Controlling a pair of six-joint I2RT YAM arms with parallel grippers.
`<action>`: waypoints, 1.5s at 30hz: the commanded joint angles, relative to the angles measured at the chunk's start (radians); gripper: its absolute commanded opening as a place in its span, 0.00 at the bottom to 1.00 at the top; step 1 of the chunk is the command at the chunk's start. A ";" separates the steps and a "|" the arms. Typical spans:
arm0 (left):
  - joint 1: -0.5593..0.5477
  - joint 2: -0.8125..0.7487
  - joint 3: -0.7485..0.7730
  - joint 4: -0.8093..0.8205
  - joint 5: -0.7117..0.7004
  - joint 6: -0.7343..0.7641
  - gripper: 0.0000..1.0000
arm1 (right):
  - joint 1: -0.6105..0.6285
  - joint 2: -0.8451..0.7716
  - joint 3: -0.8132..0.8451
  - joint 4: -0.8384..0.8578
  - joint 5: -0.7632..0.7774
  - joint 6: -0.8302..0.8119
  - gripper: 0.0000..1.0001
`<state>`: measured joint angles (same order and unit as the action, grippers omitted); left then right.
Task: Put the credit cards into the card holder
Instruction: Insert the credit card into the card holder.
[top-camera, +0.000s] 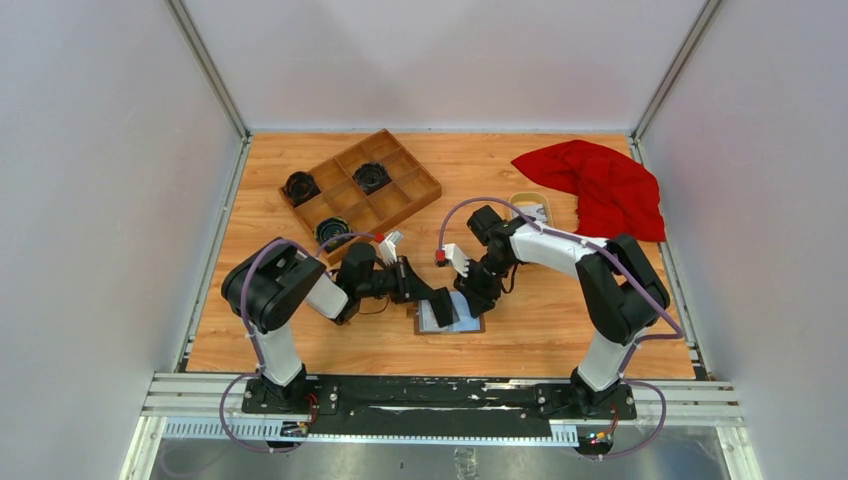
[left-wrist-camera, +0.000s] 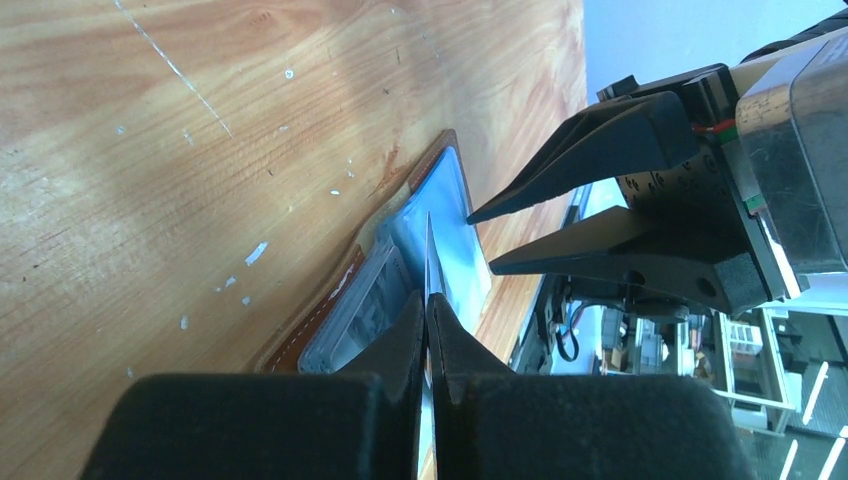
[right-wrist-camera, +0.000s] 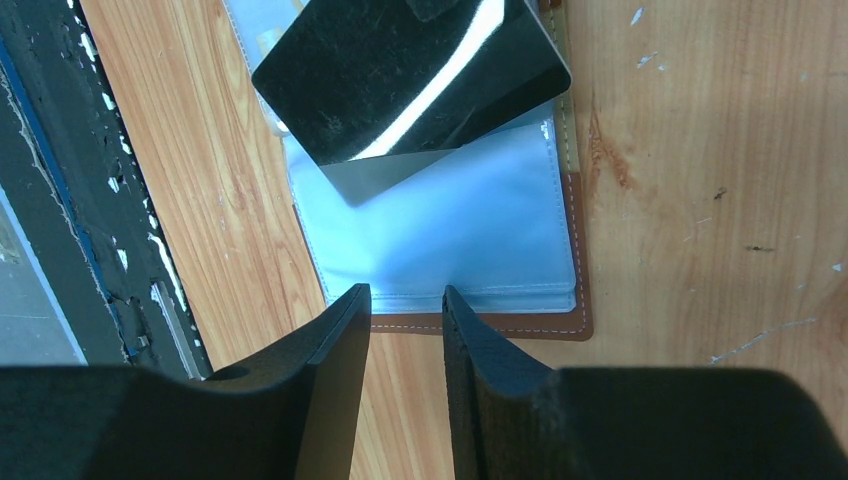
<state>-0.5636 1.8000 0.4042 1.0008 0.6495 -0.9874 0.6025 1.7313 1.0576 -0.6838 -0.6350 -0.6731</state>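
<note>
The card holder (top-camera: 462, 325) lies open on the table between the arms, brown rim up and grey-blue pockets (right-wrist-camera: 450, 230) showing. My left gripper (left-wrist-camera: 427, 298) is shut on a dark shiny credit card (right-wrist-camera: 410, 80). The card is tilted, with one corner at the pocket's mouth; in the left wrist view it shows edge-on (left-wrist-camera: 428, 245) over the holder (left-wrist-camera: 345, 325). My right gripper (right-wrist-camera: 405, 292) is open and holds nothing. Its fingertips hover at the holder's stitched edge (right-wrist-camera: 480, 325), just beside the left gripper (top-camera: 443, 305).
A wooden compartment tray (top-camera: 412, 188) with dark round parts stands at the back left. A red cloth (top-camera: 600, 185) is bunched at the back right. A small oval dish (top-camera: 529, 208) sits behind the right arm. The table's front rail (top-camera: 430, 395) is some way in front of the holder.
</note>
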 joint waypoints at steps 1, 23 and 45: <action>-0.015 -0.014 -0.011 -0.016 -0.009 0.010 0.00 | 0.018 0.022 0.019 -0.035 0.019 -0.010 0.36; -0.061 -0.003 0.077 -0.224 -0.002 0.037 0.00 | 0.024 0.037 0.026 -0.042 0.023 -0.008 0.36; -0.068 -0.005 0.084 -0.355 -0.029 -0.009 0.00 | 0.044 0.040 0.030 -0.043 0.031 -0.011 0.36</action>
<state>-0.6132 1.7802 0.4778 0.7292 0.6434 -1.0088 0.6178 1.7462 1.0744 -0.7101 -0.6197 -0.6731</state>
